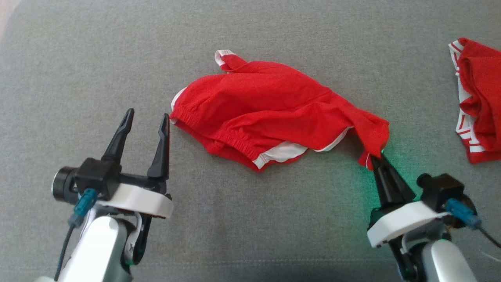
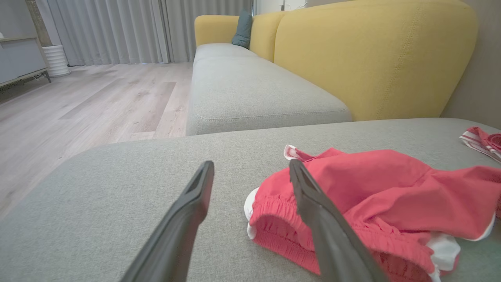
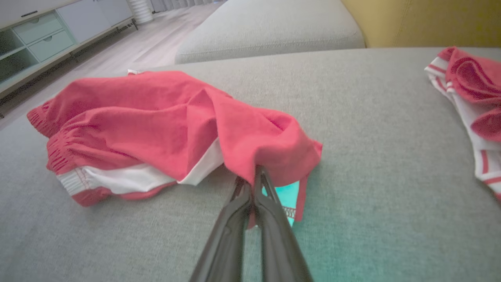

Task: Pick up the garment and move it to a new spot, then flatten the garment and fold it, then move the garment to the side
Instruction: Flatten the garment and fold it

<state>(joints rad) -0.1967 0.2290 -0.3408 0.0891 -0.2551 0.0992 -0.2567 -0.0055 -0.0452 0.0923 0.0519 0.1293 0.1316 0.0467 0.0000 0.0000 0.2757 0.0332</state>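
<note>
The garment (image 1: pixel 270 105) between the two hands is thin red cloth, a fine mesh knit with a faint sheen. Its waistband is gathered and ribbed, its trim smooth white. Under it the sofa seat (image 1: pixel 250 219) is matt grey woven fabric, slightly coarse. The left hand (image 1: pixel 147 114) and right hand (image 1: pixel 375 158) have matt black plastic fingers (image 1: pixel 119 135) on glossy white plastic shells (image 1: pixel 137 199). Beyond the left hand, the backrest (image 2: pixel 372 58) is matt yellow upholstery and the floor (image 2: pixel 98 102) is smooth pale wood.

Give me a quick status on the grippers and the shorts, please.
Right gripper shut on shorts corner. Left gripper open, just left of shorts. Second garment far right, apart.
</note>
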